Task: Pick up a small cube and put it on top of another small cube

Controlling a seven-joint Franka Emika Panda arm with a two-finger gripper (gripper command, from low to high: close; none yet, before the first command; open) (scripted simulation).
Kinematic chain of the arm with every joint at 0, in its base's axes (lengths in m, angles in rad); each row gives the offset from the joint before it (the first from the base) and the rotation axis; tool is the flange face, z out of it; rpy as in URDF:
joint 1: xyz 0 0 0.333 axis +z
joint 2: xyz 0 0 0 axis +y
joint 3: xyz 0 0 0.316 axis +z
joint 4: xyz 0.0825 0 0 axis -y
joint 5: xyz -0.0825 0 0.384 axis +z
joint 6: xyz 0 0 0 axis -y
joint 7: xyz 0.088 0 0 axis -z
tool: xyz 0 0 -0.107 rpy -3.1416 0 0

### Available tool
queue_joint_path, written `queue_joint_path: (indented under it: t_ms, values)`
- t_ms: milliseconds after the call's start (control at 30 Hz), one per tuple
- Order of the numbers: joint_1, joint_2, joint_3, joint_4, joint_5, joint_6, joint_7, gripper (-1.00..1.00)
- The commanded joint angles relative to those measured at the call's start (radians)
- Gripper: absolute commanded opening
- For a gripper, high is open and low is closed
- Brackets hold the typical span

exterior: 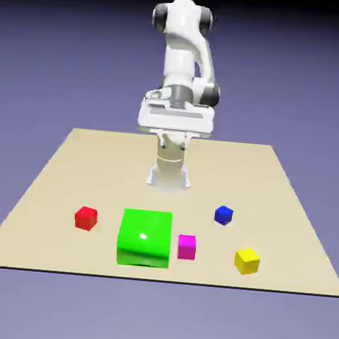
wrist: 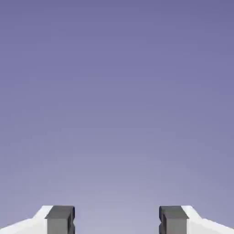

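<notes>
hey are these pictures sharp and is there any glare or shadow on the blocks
Exterior view: sharp, evenly lit; a white glare spot on the big green block; no cast shadows by the small yellow cube. Hand view: only smooth blue-violet backdrop, paler toward the bottom, with the gripper jaws apart, crisp.

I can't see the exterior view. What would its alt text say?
A white robot arm stands near the middle of a tan table. Nearer the camera lie a big green block and small red, magenta, blue and yellow cubes, all apart.
</notes>
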Motion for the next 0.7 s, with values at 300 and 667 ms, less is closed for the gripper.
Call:
queue_joint_path:
  t_ms: [300,667]
  values:
    - [-0.017,0.362,0.176,0.274,-0.098,-0.295,0.116,0.0]
    - [-0.036,0.761,0.37,0.575,-0.206,-0.62,0.244,0.0]
